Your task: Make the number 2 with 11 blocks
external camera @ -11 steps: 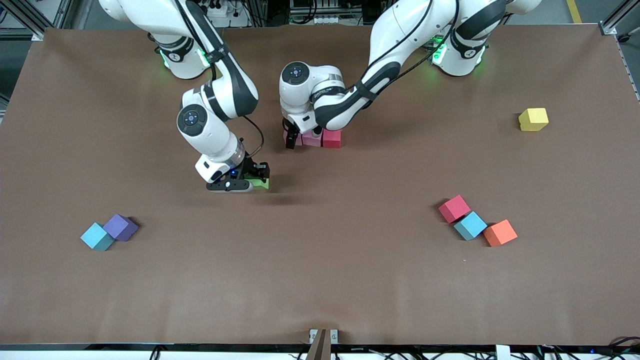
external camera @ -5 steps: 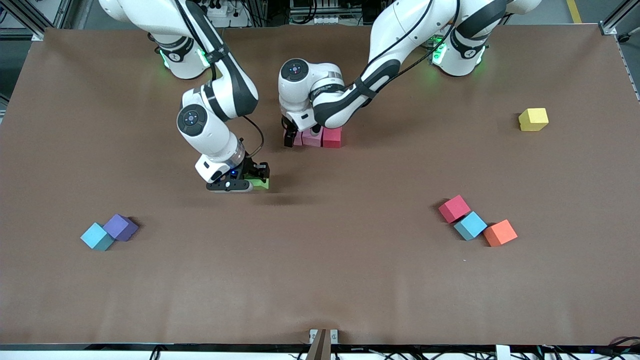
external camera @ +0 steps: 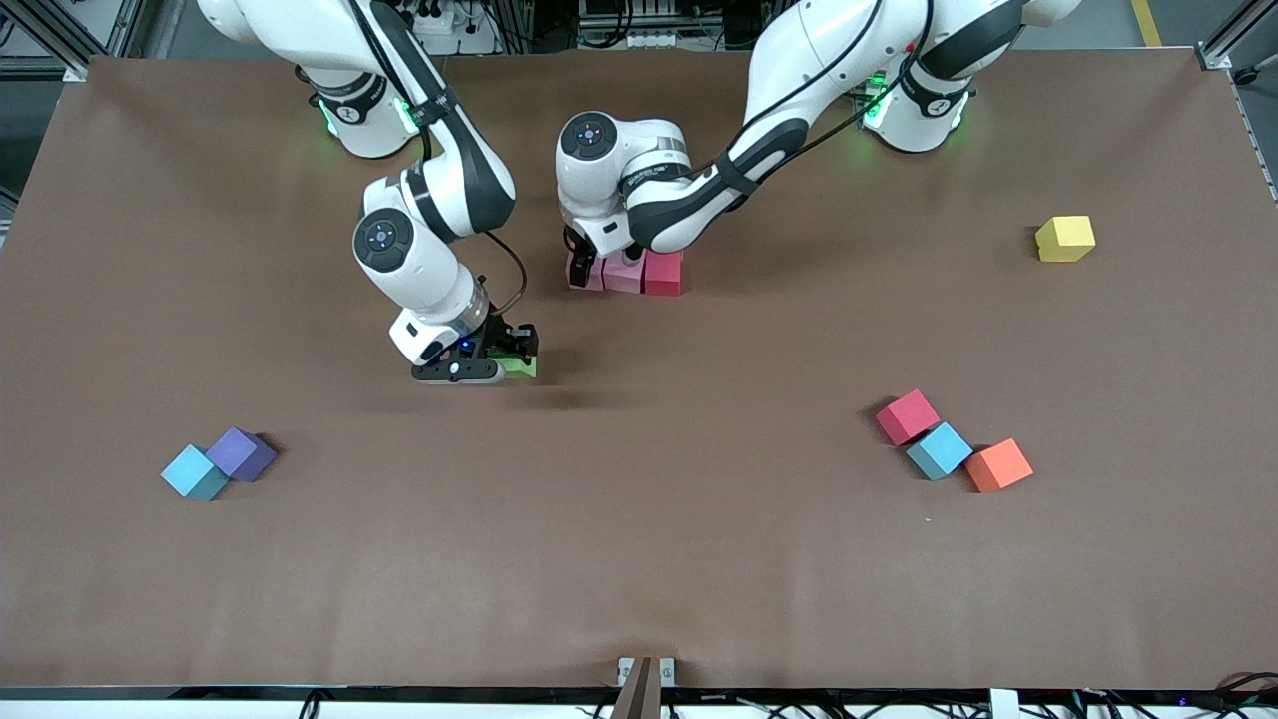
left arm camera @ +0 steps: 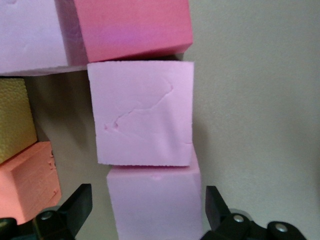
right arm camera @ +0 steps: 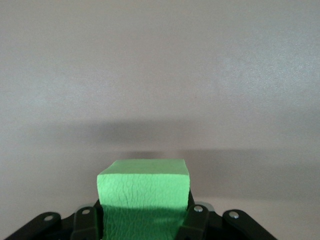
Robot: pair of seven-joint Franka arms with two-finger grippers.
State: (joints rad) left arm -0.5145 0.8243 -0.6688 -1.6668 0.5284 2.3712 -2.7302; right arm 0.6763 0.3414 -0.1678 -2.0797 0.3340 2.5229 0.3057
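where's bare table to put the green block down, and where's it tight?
Bare: the wide middle strip between the purple block and the loose red block. Also between the pink-and-red row and the yellow block. Tight: around that row, where the open left hand sits. Right hand holds the green block.

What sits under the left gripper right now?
Under the open left gripper lies a pink block, the end of a row with another pink block and a red block. Its fingers straddle it without gripping. The block's underside is hidden.
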